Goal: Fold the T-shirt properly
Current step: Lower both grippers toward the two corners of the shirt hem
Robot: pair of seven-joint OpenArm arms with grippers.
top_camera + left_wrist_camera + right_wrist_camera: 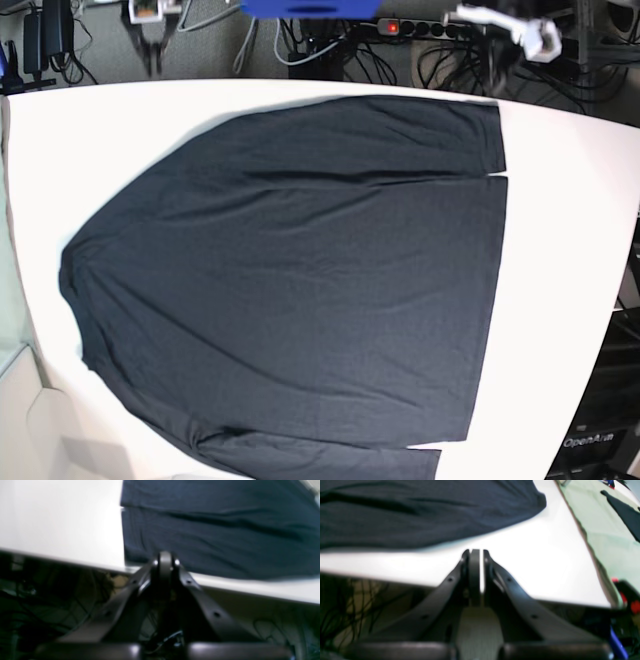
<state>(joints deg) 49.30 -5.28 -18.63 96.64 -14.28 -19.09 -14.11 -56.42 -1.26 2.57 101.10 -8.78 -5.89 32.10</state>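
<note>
Base view has the large plain black soft-knit T-shirt [290, 280] spread flat across the white surface [570, 260], long axis running left to right. The left pincer [165, 560] sits pressed together, empty, at the near edge, hem just ahead of it. The right pincer [475, 555] is closed too, cloth up and to its left (neither touches fabric). Left arm looks nearer.
</note>
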